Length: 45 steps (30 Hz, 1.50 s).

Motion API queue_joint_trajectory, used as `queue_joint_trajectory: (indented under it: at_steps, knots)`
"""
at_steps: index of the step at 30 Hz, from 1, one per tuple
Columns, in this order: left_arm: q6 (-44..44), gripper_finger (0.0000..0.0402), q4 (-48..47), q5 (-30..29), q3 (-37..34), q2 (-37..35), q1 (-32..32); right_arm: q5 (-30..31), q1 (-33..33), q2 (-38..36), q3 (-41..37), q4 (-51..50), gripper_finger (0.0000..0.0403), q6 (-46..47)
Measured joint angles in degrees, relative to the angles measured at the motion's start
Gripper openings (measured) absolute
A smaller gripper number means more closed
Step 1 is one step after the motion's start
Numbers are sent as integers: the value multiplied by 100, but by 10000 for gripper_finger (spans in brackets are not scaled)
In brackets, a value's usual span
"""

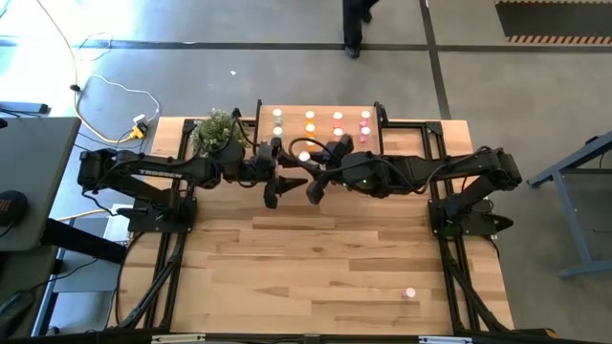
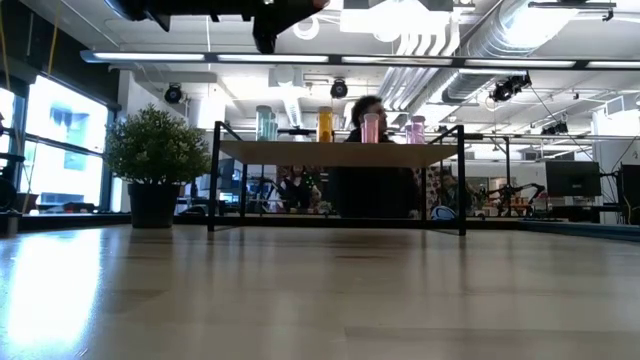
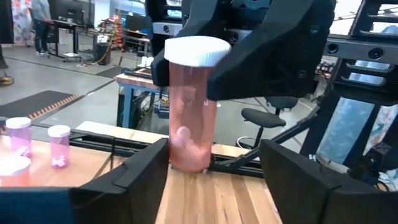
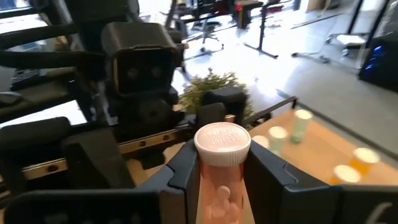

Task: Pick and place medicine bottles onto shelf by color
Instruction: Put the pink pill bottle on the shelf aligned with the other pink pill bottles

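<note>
Medicine bottles, tiny white-capped cylinders in pale green, orange and pink, already stand in rows by colour on the small light-wood shelf (image 1: 320, 107) with black metal legs at the far edge of the slatted wooden worktop (image 1: 316, 258). One red-pink, white-capped bottle (image 3: 189, 102) is held up in the air just in front of the shelf, between the two arms. The right gripper (image 4: 219, 163) is clamped on it, a dark finger pressing each side of its body below the cap. The left gripper (image 3: 214, 171) faces the same bottle with its fingers apart on either side of the bottle and not touching it, so the bottle now looks carried by the right arm alone. A last pink bottle (image 1: 410, 292) lies well apart, near the front right corner of the worktop. By my judgement most of the sorting is done: the held bottle must go among the pinks, then the stray one remains.
</note>
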Motion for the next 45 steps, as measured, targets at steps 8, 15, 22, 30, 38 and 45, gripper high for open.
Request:
queue_joint_trajectory:
  at_steps: [8,15,22,30,38,45]
  knots:
    - [21,247,-336,-22,-2,-417,187,720,-40,-207,2,50,87,-511]
    - [23,244,-628,-40,1,-828,261,916,-190,-792,2,6,87,-1064]
    - [23,243,-797,-53,1,-1020,258,1221,-427,-1713,6,-724,87,-1584]
    - [23,244,-875,-92,1,-1011,256,1124,-1115,-2609,9,-2351,87,-1003]
    - [23,243,-874,-440,1,-1011,261,492,-1545,-2866,-1029,-2410,87,-374]
    - [23,243,-874,-555,1,-1011,263,-37,-1546,-3568,-2762,-333,87,-300]
